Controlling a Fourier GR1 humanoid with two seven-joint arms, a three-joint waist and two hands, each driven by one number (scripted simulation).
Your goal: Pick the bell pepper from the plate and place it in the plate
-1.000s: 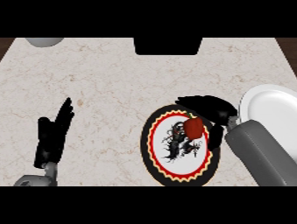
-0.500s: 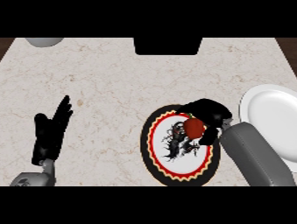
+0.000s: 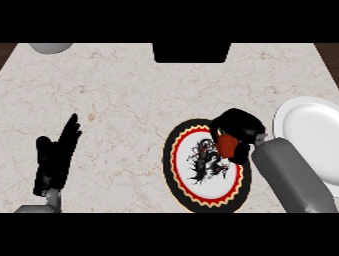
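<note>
Right robot hand curled round red pepper at upper right of patterned plate, white plate just beside at right, left robot hand spread, resting at left of tabletop

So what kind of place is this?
Probably a kitchen counter: a pale marbled countertop, a red bell pepper over a patterned plate, and a plain white plate beside it.
</note>
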